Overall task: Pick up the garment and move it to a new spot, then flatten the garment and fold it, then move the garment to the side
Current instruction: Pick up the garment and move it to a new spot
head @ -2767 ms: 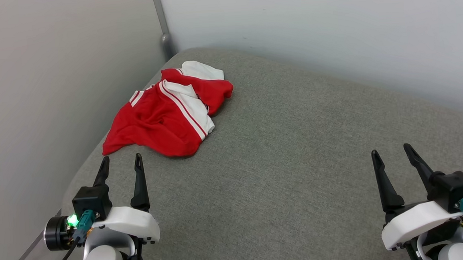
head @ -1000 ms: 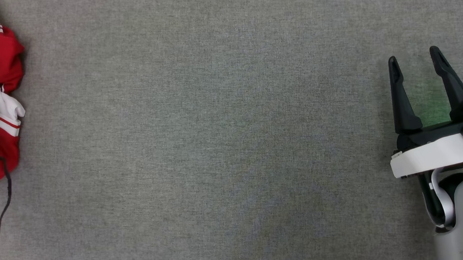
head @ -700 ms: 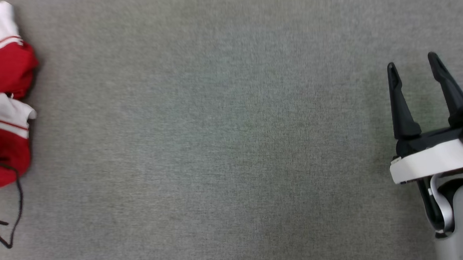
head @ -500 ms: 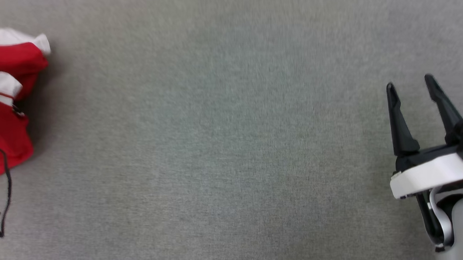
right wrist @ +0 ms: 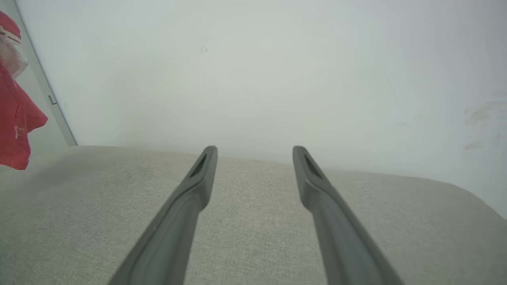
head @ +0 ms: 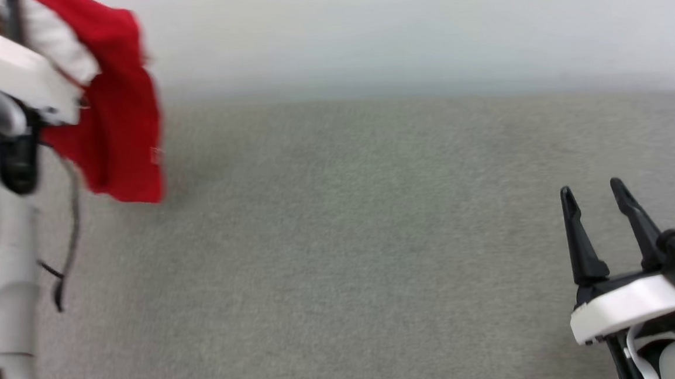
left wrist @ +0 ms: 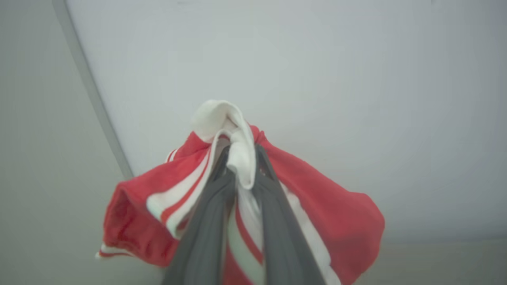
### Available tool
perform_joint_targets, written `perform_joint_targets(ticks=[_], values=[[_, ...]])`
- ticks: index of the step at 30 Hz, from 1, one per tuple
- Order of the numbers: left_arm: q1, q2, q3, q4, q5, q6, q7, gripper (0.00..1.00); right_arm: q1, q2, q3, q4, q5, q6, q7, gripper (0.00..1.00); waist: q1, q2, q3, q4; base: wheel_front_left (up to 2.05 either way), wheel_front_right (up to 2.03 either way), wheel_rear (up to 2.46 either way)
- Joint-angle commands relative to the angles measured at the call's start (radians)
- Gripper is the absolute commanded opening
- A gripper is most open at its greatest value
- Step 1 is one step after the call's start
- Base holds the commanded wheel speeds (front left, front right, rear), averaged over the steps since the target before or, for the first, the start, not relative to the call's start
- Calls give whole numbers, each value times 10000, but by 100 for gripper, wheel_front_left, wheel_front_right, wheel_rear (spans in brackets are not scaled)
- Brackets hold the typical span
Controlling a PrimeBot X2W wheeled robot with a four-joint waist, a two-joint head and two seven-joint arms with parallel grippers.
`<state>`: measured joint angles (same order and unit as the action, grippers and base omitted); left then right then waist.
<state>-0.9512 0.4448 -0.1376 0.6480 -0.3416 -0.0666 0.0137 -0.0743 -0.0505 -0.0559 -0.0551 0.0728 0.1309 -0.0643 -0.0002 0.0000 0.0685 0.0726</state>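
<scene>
1. Left gripper [left wrist: 241, 152]: jaws pinch a white fold of the garment [left wrist: 340, 213], so the rest hangs free.
2. The garment dangles at the left, seemingly clear of the cushion [head: 346, 241] (blurred in the head view), lifted for carrying to a new spot.
3. Right gripper [head: 592, 188]: jaws spread and empty, well above the cushion, likely kept ready for flattening.

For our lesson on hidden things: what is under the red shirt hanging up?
Bare grey cushion, shadowed. The shirt, pinched in the left claw, hides whatever lies directly behind it.
</scene>
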Motion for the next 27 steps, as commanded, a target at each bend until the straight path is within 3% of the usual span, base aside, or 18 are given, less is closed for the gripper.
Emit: perform_joint_targets(ticks=[1,15,24,26,27], values=[[197,-129,-56,-92,-46,-45,-71,0,173,4,9,-13,46,-3,37,100,2,0,-461,-440,0,0,0],[2292,-2799,-1815,-2479,-750,-359,154,0,927,3,-168,-540,137,-3,530,100,2,0,-802,-1547,0,0,0],[5841,-3288,-3058,-2887,-1290,-389,660,0,816,4,-133,-519,266,-3,614,100,2,0,-456,-1592,0,0,0],[6429,-3305,-3249,-2821,-1323,-320,674,50,738,3,-158,-493,287,-3,614,100,2,0,-366,-1495,0,0,0],[6630,-3314,-3341,-2810,-1252,-286,626,95,700,3,-187,-476,288,-3,595,100,2,0,-332,-1426,0,0,0]])
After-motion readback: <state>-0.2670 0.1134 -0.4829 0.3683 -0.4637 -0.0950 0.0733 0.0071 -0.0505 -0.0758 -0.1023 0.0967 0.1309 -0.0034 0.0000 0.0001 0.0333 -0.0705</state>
